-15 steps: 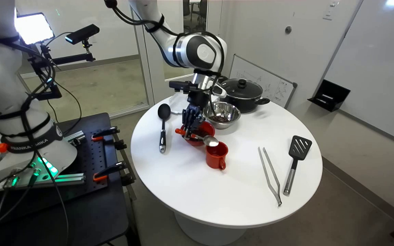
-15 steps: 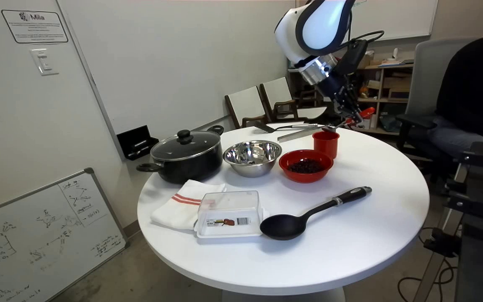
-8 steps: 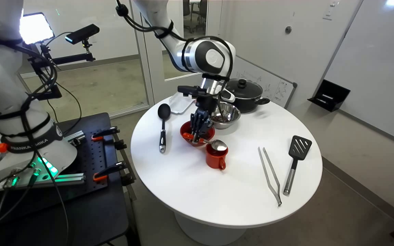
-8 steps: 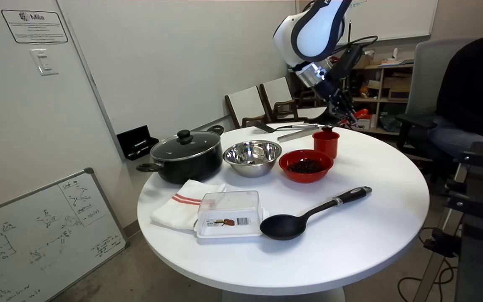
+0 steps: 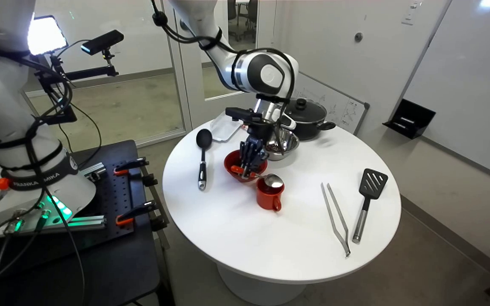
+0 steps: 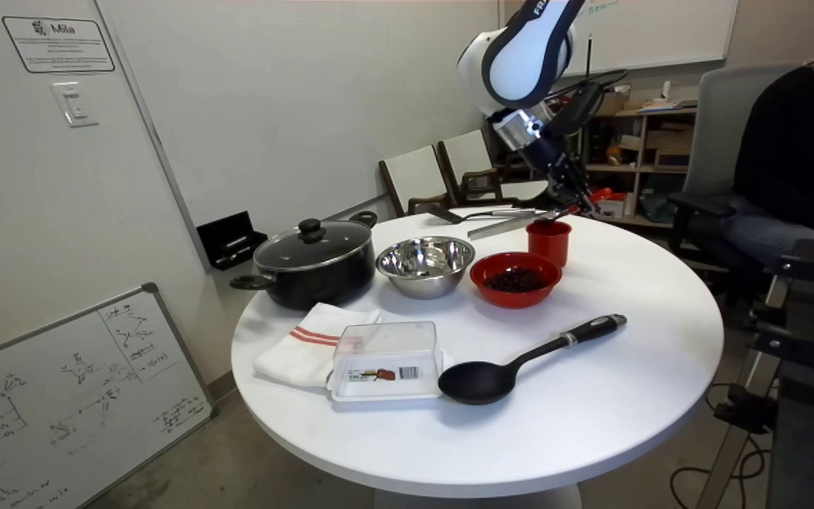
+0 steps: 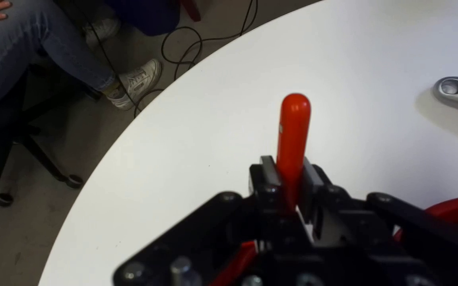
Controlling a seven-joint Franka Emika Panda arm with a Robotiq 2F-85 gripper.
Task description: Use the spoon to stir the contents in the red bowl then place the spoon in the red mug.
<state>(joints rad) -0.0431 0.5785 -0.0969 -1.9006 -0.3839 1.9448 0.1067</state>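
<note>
A spoon (image 5: 274, 181) with a red handle and shiny metal head is in my gripper (image 5: 245, 172), which is shut on the handle. In the wrist view the handle (image 7: 295, 127) sticks out between both pads. The spoon's head hangs at the mouth of the red mug (image 5: 269, 198); whether it touches the rim I cannot tell. In an exterior view the mug (image 6: 548, 247) stands upright just behind the red bowl (image 6: 515, 300), which holds small dark bits. My gripper partly covers the bowl in an exterior view; the mug's inside is mostly hidden.
A large black spoon (image 6: 478, 382), a clear plastic box (image 6: 386, 360), a towel (image 6: 308, 350), a steel bowl (image 6: 427, 284) and a black lidded pot (image 6: 322, 279) share the table. Metal tongs (image 5: 335, 219) and a slotted spatula (image 5: 372, 183) lie beyond the mug. A person (image 6: 795, 155) sits nearby.
My gripper has carried the spoon a short way across from the bowl's side and slightly lower, bringing its head over the mug's mouth. Most of that motion came in the first half second.
</note>
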